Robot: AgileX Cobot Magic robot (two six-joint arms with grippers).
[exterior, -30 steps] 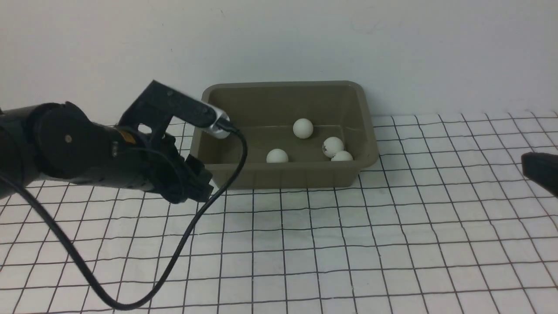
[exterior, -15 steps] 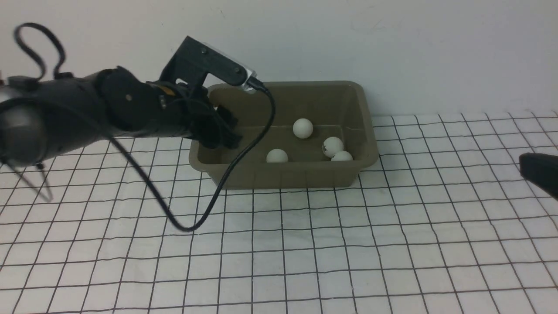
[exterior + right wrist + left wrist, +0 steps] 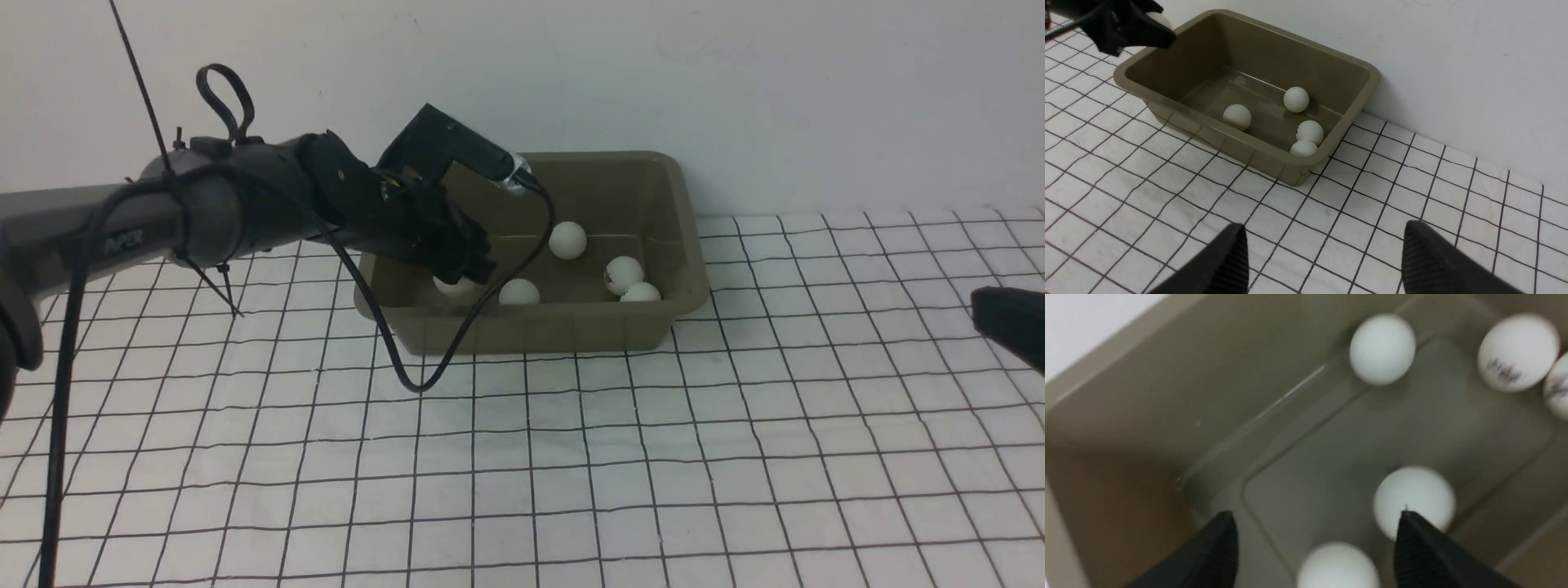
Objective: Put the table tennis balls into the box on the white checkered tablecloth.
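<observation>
The olive-grey box (image 3: 686, 245) stands on the white checkered tablecloth (image 3: 571, 457) against the back wall. Several table tennis balls lie in it: one at the back (image 3: 566, 240), two at the right (image 3: 624, 274) (image 3: 641, 292) and one at the front (image 3: 519, 291). A fifth ball (image 3: 454, 286) is at the front left, just under my left gripper (image 3: 478, 265). That gripper hangs open over the box's left part. In the left wrist view (image 3: 1315, 514) this ball (image 3: 1337, 565) sits loose between the wide-apart fingers. My right gripper (image 3: 1323, 225) is open and empty, high over the cloth at the far right (image 3: 1008, 318).
A black cable (image 3: 416, 380) hangs from the left arm and loops down onto the cloth in front of the box's left corner. A white wall stands right behind the box (image 3: 1355, 65). The cloth's back edge runs along the wall.
My left arm has moved from beside the box's left side and swung right over its left part. A fifth ball now shows under the gripper. The right gripper has not moved.
</observation>
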